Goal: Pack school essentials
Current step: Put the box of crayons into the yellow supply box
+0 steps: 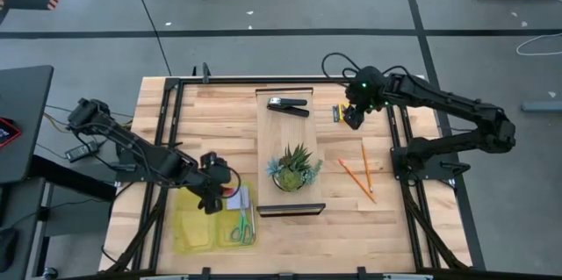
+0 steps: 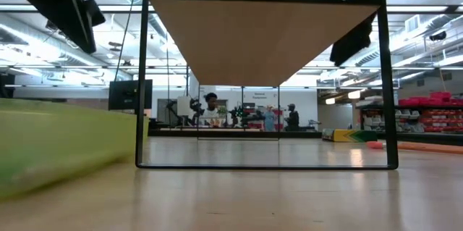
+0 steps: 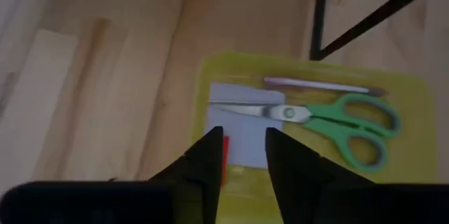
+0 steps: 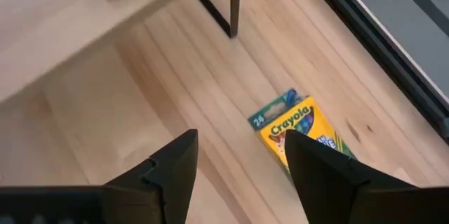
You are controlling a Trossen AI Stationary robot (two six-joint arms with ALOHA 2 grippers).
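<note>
In the high view my left gripper (image 1: pixel 211 194) hovers over the far end of a yellow tray (image 1: pixel 189 232). The left wrist view shows it open (image 3: pixel 244 155) above the pale blue note pad (image 3: pixel 238 129). The green-handled scissors (image 3: pixel 330 122) lie partly across the pad, and the tiny red piece (image 3: pixel 224 155) shows beside one finger. My right gripper (image 1: pixel 354 115) is open (image 4: pixel 242 168) above the table, next to the yellow-and-green crayon box (image 4: pixel 302 127), which lies flat. Two thin orange pencils (image 1: pixel 360 175) lie on the table to the right of the shelf.
A raised wooden shelf on a black frame (image 1: pixel 290 140) stands mid-table. It carries the black stapler (image 1: pixel 290 104) at its far end and the spiky green potted plant (image 1: pixel 294 170) at its near end. A pale thin stick (image 3: pixel 316 83) lies in the tray. People stand far behind the table.
</note>
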